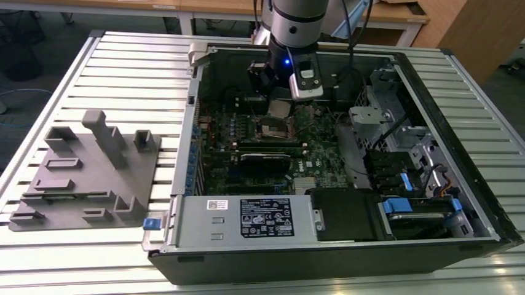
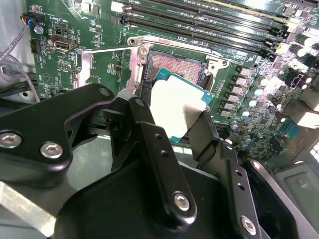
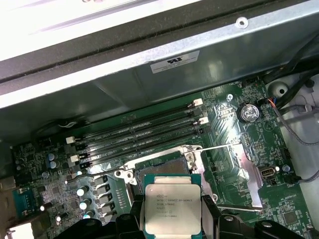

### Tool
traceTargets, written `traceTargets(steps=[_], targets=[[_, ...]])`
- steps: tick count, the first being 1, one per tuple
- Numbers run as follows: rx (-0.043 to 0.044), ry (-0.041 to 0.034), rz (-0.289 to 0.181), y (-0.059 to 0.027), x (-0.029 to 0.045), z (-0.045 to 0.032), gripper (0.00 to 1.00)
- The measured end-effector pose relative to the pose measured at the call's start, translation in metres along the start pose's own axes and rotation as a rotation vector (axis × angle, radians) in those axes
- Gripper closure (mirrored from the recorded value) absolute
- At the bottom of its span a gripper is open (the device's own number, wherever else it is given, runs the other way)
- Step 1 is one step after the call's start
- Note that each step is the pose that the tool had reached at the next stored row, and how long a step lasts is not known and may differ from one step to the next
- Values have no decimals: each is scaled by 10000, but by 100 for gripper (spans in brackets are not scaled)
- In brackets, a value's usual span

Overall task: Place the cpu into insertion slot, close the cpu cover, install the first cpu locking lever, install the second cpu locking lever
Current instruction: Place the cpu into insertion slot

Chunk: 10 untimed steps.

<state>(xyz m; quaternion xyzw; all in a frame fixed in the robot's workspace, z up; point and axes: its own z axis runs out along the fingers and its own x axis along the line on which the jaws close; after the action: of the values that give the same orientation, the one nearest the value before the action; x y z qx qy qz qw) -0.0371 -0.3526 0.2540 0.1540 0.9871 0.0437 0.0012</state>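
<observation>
Gripper [image 2: 172, 119] clamps the cpu [image 3: 172, 206] by two edges, hovering near the open slot [image 1: 275, 128], which sits at its six o'clock in the exterior view. Placing is in hand; seating likely calls for squaring it up and lowering gently.

Exterior overhead; both wrist views near motherboard [image 3: 219, 107] [image 2: 107, 62]

Robotics lab or test workshop indicated. Open computer tower [image 1: 471, 153] laid on slatted aluminium-profile table [image 1: 123, 67], motherboard [image 1: 320, 160] exposed. Grey moulded fixture block [image 1: 82, 178] set beside it, at exterior view's left. Robot arm [image 1: 296, 21] seen above case. Wooden desks [image 1: 394, 15] seen behind.
</observation>
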Motion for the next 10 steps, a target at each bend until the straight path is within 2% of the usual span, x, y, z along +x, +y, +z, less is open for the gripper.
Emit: traceTargets(steps=[5, 7, 10], targets=[[0, -2, 26, 0, 0, 0, 46], [-3, -21, 247, 0, 0, 0, 46], [-3, -21, 247, 0, 0, 0, 46]])
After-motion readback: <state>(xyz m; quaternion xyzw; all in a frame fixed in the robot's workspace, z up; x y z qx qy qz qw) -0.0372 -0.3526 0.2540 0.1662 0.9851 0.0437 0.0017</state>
